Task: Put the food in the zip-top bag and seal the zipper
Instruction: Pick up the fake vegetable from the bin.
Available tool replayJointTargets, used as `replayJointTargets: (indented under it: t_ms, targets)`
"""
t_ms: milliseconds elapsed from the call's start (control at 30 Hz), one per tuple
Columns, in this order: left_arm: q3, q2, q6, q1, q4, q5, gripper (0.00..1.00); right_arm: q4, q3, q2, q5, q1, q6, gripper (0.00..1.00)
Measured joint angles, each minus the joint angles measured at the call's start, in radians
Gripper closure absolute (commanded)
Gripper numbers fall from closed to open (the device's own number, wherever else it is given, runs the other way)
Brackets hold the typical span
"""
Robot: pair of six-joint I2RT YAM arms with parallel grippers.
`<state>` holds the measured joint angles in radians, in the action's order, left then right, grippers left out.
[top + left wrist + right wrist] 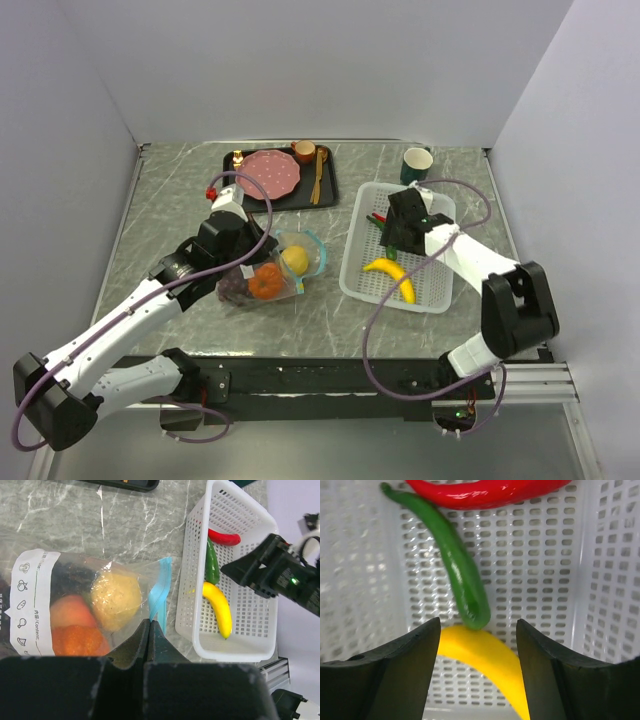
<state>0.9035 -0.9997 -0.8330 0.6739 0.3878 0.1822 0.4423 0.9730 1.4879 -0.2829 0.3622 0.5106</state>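
While the left gripper (150,626) pinches the zip-top bag (75,580) at its mouth, the right gripper (477,625) hangs open over the green chili near the middle of the basket (352,250); lowering and closing seems next.

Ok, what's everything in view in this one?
clear soft plastic zip-top bag: one, teal-blue mouth strip, table centre
yellow toy lemon: one, inside bag
round fruit: two, orange and peach, inside bag
dark purple grapes: one bunch, inside bag
white plastic mesh basket: one, right of bag
yellow toy banana: one, in basket
toy chilies: two, green and red, in basket
black tray: one, back of table
pink plate: one, on tray
orange cup: one, on tray
gold cutlery: count unclear, on tray
dark green cup: one, behind basket
left gripper: black, shut on bag's strip
right gripper: black, open over basket
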Motion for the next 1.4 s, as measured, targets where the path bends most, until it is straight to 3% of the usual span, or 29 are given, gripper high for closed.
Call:
replayJointTargets:
  t_ms: [233, 1133, 1233, 1400]
  targets:
    - [0.000, 0.012, -0.002, 0.000, 0.000, 0.011, 0.99, -0.007, 0.042, 0.131, 0.051, -0.025, -0.008, 0.39]
    - [0.000, 0.015, -0.002, 0.000, 0.014, 0.026, 0.99, -0.039, 0.041, 0.202, 0.142, -0.046, -0.003, 0.49]
    - [0.000, 0.015, -0.002, 0.000, 0.014, 0.025, 0.99, -0.039, 0.040, 0.205, 0.146, -0.046, -0.003, 0.65]
    - [0.000, 0.015, -0.002, 0.000, 0.014, 0.025, 0.99, -0.060, 0.033, 0.201, 0.154, -0.046, -0.007, 0.71]
